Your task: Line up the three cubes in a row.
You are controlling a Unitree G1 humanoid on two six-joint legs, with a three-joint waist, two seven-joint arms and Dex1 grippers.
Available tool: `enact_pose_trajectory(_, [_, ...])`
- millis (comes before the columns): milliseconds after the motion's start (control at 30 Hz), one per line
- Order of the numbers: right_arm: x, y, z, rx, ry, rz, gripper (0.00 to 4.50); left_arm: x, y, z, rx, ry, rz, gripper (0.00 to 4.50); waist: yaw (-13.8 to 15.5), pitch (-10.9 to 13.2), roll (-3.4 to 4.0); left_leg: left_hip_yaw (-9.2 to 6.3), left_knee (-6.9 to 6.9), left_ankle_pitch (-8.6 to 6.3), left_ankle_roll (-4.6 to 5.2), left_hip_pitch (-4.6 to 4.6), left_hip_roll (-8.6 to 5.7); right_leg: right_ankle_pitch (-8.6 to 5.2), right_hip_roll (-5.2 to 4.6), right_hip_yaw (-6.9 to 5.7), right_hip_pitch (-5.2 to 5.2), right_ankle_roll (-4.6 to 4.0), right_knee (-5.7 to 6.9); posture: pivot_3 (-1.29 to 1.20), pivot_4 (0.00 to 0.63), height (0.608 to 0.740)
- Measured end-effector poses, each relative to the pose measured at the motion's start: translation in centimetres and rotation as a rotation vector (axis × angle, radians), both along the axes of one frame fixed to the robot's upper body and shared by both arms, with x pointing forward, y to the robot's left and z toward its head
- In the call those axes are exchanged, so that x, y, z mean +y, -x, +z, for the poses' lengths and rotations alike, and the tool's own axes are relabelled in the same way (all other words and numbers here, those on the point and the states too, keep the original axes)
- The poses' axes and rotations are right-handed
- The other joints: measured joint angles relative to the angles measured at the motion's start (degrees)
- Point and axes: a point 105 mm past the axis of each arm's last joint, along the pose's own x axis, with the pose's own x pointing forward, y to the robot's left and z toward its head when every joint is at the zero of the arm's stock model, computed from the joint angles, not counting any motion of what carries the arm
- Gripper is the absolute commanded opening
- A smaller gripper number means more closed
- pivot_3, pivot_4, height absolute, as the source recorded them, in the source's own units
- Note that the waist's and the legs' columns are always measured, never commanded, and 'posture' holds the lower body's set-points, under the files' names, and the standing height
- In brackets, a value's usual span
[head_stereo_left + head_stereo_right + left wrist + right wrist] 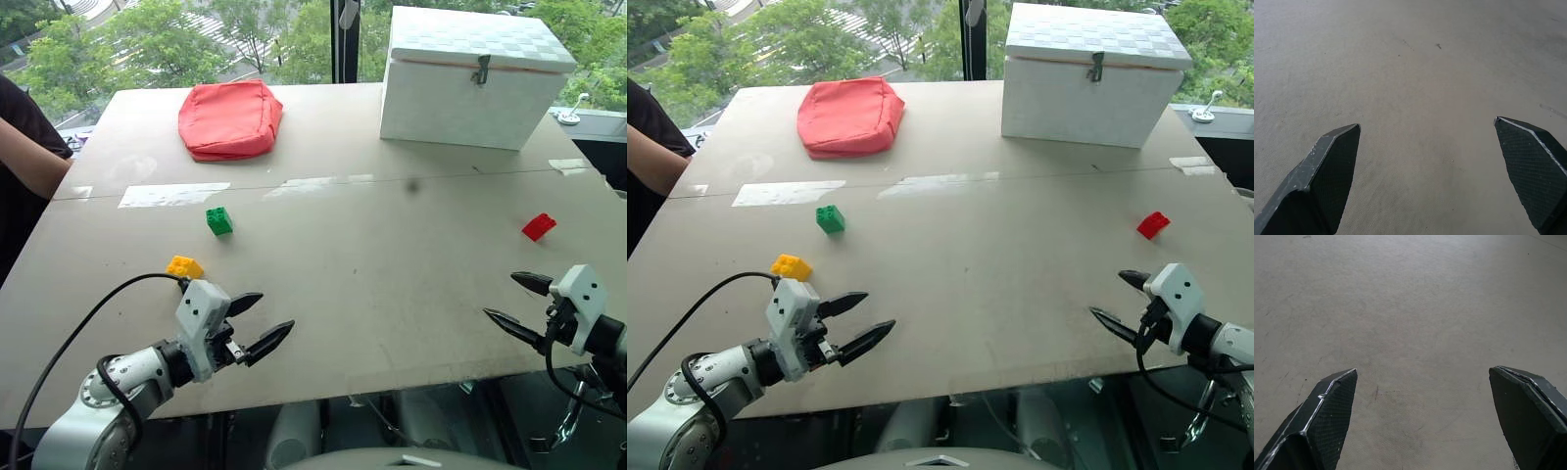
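- Three cubes lie scattered on the table [392,294], none in a row yet; judging by this, the task sits at its opening step, with nothing picked up.
- Far left edge: a person's arm [29,157] rests by the table, well apart from the cubes.
- Left side: yellow cube [184,266] lies near the front-left; the green cube [219,221] lies a little farther back and to its right, close but apart.
- Left gripper [265,321] hovers just nearer than the yellow cube and to its right, fingers spread wide, empty; its wrist view has bare tabletop between the tips.
- Far side: red pouch [230,119] at far left-centre and white box [470,78] at far right, both clear of the working area.
- Right side: red cube [539,226] lies alone, tilted, well apart from the other two.
- Right gripper [514,300] hovers near the front-right edge, nearer than the red cube, fingers spread, holding nothing.
- Next move, as I judge it: the right gripper should reach farther out to pinch the red cube and carry it leftward toward the green and yellow pair; its tilt may call for a careful approach.
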Motion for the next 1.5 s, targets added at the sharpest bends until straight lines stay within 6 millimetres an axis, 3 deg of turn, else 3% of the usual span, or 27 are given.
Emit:
enact_pose_trajectory(200, [0.7,-1.5,0.9,-0.062,-0.059,-0.1,4.43,-1.3,-1.0,1.2,-0.052,0.016,-0.012,4.5,0.07,0.0,0.05,0.0,0.01,0.0,0.0,0.01,0.01,0.0,0.01,0.02,0.01,0.0,0.01,0.0,0.15,0.74])
enact_pose_trajectory(333, [0.9,-5.0,3.7,-0.121,-0.041,-0.275,4.43,-3.9,-3.2,3.9,-0.123,0.075,-0.062,4.5,0.07,0.0,0.05,0.0,0.11,0.01,0.0,-0.01,-0.03,0.02,0.04,0.06,0.02,0.0,0.1,0.0,0.15,0.74])
enact_pose_trajectory(400, [0.0,-6.6,5.0,-0.121,-0.011,-0.364,4.43,-5.7,-3.7,5.7,-0.162,0.107,-0.121,4.5,0.23,0.0,0.05,-0.01,0.11,0.01,0.0,-0.04,-0.08,0.03,0.04,0.07,0.02,-0.01,0.1,0.0,0.15,0.74])
enact_pose_trajectory(467, [-0.9,-7.3,5.1,-0.085,0.024,-0.408,4.43,-6.7,-3.7,6.3,-0.167,0.1,-0.17,4.5,0.51,0.0,0.05,-0.03,0.08,0.0,0.01,-0.06,-0.21,0.14,0.07,0.07,0.02,-0.22,0.09,0.0,0.15,0.74])
enact_pose_trajectory(600, [-3.5,-9.3,5.2,-0.011,0.186,-0.485,4.43,-8.6,-3.1,6.3,-0.179,-0.005,-0.328,4.5,0.59,0.06,0.15,0.12,0.02,-0.01,0.03,-0.12,-0.28,0.13,0.08,0.14,-0.01,-0.21,-0.02,0.0,0.15,0.74])
enact_pose_trajectory(767, [-5.1,-11.0,5.4,0.129,0.258,-0.49,4.43,-10.0,-2.7,6.1,-0.193,-0.014,-0.412,4.5,0.36,0.08,0.14,0.14,0.01,-0.01,0.04,-0.08,-0.27,0.11,0.09,0.15,0.01,-0.18,-0.04,0.0,0.15,0.74])
enact_pose_trajectory(967, [-7.2,-12.6,4.5,0.261,0.268,-0.526,4.43,-10.4,-2.5,6.1,-0.196,-0.004,-0.428,4.5,0.26,0.08,0.15,0.14,0.02,0.0,0.05,-0.09,-0.27,0.14,0.12,0.16,0.01,-0.19,-0.01,0.0,0.15,0.74])
enact_pose_trajectory(1200, [-7.9,-13.9,4.7,0.304,0.266,-0.525,4.43,-10.7,-2.9,6.7,-0.213,0.014,-0.443,4.5,-0.04,0.08,0.15,0.15,0.03,0.0,0.05,-0.11,-0.28,0.14,0.11,0.18,0.01,-0.19,-0.02,0.0,0.15,0.74])
enact_pose_trajectory(1500, [-9.0,-14.7,2.8,0.348,0.317,-0.534,4.43,-10.9,-3.3,7.2,-0.226,0.028,-0.448,4.5,-0.62,0.09,0.15,0.12,0.03,0.0,0.04,-0.11,-0.28,0.18,0.1,0.19,0.01,-0.15,-0.02,0.0,0.15,0.74])
